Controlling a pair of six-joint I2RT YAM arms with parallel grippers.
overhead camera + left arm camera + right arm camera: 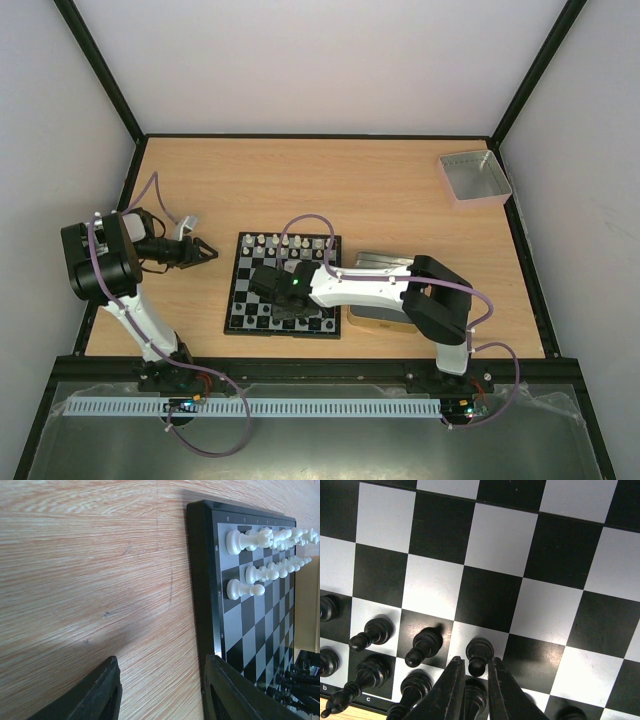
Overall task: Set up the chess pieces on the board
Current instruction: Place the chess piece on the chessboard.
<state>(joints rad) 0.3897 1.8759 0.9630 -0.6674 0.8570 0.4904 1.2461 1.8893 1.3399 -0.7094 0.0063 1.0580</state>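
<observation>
The board (233, 300) lies mid-table. White pieces (290, 242) stand in its two far rows; they also show in the left wrist view (245, 589). Black pieces (422, 646) stand in the near rows, partly hidden under my right arm in the top view. My right gripper (272, 283) is low over the near rows. In the right wrist view its fingers (476, 659) are slightly apart on either side of the head of an upright black pawn (480, 652), with thin gaps showing. My left gripper (205, 250) is open and empty over bare table left of the board's border (200, 555).
A gold-rimmed metal tin (378, 263) lies right of the board, under my right arm. A grey square tray (474, 178) sits at the far right corner. Black frame rails edge the table.
</observation>
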